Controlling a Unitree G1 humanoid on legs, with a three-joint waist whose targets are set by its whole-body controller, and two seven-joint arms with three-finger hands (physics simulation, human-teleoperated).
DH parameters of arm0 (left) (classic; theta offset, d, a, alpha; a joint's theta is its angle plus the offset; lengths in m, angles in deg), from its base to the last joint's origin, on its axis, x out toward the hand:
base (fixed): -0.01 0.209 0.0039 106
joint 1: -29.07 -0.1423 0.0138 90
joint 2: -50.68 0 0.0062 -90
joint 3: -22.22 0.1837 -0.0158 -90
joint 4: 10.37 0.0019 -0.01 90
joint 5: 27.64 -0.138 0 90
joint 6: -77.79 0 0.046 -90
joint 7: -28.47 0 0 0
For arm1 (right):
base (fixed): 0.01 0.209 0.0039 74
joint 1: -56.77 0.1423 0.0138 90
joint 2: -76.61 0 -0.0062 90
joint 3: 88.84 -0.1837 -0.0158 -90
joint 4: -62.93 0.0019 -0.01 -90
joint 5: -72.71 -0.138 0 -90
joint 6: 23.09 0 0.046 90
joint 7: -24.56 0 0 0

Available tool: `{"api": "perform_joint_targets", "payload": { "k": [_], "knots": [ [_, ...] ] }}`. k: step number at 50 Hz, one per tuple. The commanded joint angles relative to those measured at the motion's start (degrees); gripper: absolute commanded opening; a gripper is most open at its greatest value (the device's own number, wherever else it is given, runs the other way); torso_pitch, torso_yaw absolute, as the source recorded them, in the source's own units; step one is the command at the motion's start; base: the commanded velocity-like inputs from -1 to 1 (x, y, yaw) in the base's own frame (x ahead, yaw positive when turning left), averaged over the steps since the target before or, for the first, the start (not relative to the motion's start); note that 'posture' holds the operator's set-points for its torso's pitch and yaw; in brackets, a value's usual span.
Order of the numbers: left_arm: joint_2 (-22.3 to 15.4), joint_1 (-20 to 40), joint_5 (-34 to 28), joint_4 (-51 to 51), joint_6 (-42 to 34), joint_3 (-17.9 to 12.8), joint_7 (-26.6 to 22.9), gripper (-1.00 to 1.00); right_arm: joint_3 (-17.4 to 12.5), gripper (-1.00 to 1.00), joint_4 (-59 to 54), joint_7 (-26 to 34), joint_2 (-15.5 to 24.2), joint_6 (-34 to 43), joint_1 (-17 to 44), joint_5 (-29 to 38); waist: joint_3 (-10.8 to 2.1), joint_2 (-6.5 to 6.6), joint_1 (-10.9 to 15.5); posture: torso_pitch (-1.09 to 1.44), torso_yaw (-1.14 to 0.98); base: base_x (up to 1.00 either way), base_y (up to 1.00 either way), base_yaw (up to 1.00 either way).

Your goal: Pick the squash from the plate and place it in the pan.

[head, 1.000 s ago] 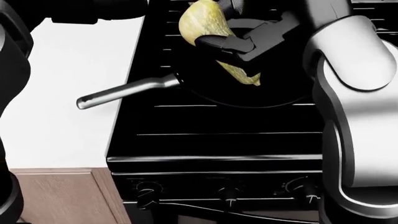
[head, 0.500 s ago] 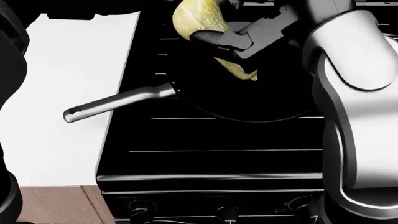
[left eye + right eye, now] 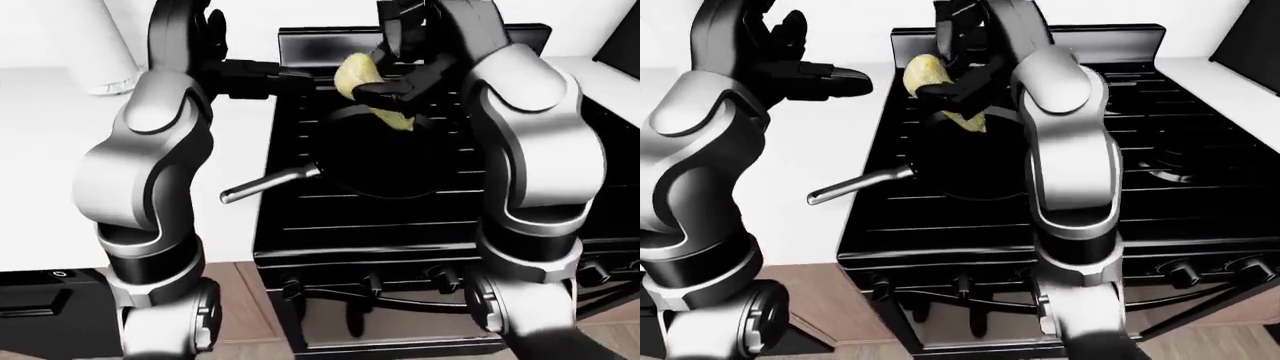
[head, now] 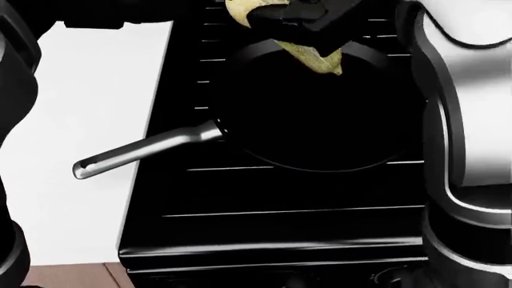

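Left-eye view, one squash [image 3: 362,81] gripped by right hand [image 3: 400,79], one pan [image 4: 320,120]

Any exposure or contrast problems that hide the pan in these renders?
Head view: the black pan merges into the black stove, only its rim glints. Left-eye view: the white counter is washed out. The squash in the right robot hand stays clear.

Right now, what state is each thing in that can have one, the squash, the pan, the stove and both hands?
Yellow-green squash: held in the air above the pan, not yet set down.
Black frying pan with metal handle: on the stove, empty.
Black stove: no flame visible.
Right hand: shut on the squash.
Left hand: empty, fingers extended.
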Motion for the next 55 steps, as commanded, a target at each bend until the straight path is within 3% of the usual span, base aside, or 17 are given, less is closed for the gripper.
{"api": "perform_joint_targets", "payload": {
  "k": [1,13,24,29,42,55],
  "knots": [
    [-0.6,1.9,0.0,-1.2,1.7,-0.4,0.0,1.0,-3.0,-1.0,0.3,-0.5,1.2,-4.5,5.0,2.1,-2.4,-0.04,-0.2,0.0,0.0,0.0,0.0,0.0],
    [-0.9,2.1,0.4,-1.1,1.7,-0.6,0.4,1.0,-5.3,-1.0,-23.7,0.0,3.7,-17.5,12.9,2.8,-2.28,-0.31,0.3,0.0,0.0,0.0,0.0,0.0],
    [-1.2,2.3,0.7,-1.1,1.5,-0.8,0.6,1.0,-5.0,-1.0,-74.0,-2.7,6.3,-40.3,35.0,3.5,-2.57,0.34,-0.1,0.0,0.0,0.0,0.0,0.0],
    [-1.3,2.6,0.8,-1.3,1.2,-0.9,0.7,1.0,-3.8,-1.0,-85.9,-3.5,4.8,-44.3,39.8,6.7,-2.52,0.56,-0.2,0.0,0.0,0.0,0.0,0.0],
    [-1.8,2.9,1.5,-0.8,1.4,-1.4,1.1,1.0,-5.1,-1.0,-92.1,-2.1,0.2,-41.9,39.6,12.6,-2.64,0.74,-0.3,0.0,0.0,0.0,0.0,0.0],
    [-2.0,2.9,1.8,-0.6,1.6,-1.3,1.4,1.0,-5.8,-1.0,-92.8,-3.1,-1.0,-39.8,37.3,17.9,-2.77,0.67,0.0,0.0,0.0,0.0,0.0,0.0]
  ]
}}
